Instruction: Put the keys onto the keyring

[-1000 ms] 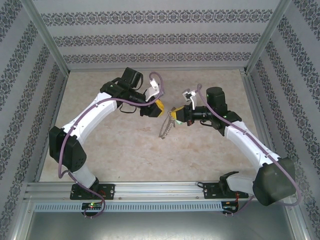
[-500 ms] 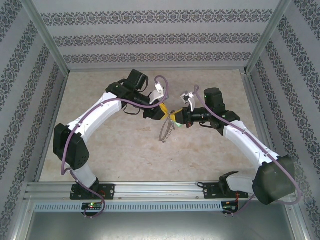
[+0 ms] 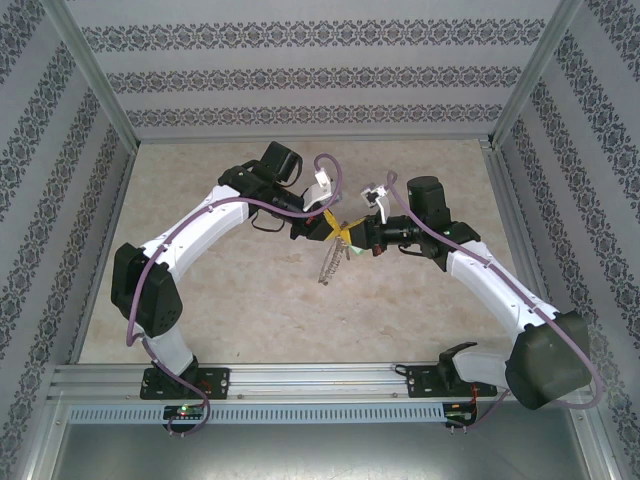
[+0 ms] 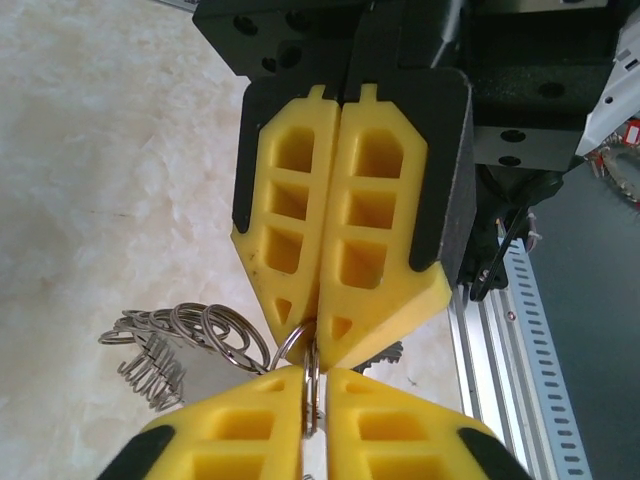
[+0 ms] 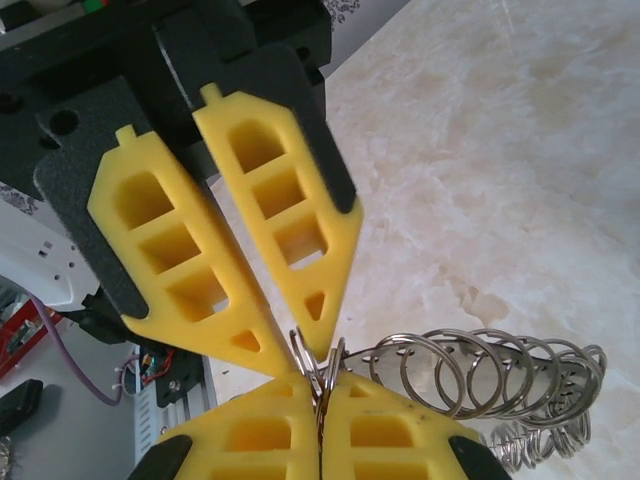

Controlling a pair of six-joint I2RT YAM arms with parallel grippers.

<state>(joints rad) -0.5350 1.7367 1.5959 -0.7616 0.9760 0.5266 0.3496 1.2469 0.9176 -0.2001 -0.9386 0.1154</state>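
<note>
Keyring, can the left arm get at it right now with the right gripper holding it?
Probably yes. The left gripper is closing on a loop of the keyring, tip to tip with the right gripper, which pinches it at nearly the same spot. Nothing stands between them.

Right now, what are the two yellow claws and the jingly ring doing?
Silvery wire keyring with many small rings: pinched by the right gripper, hanging below both grippers.
Left black gripper with yellow fingers: slightly open, closing on the keyring.
Right black gripper with yellow fingers: shut on the keyring.
</note>
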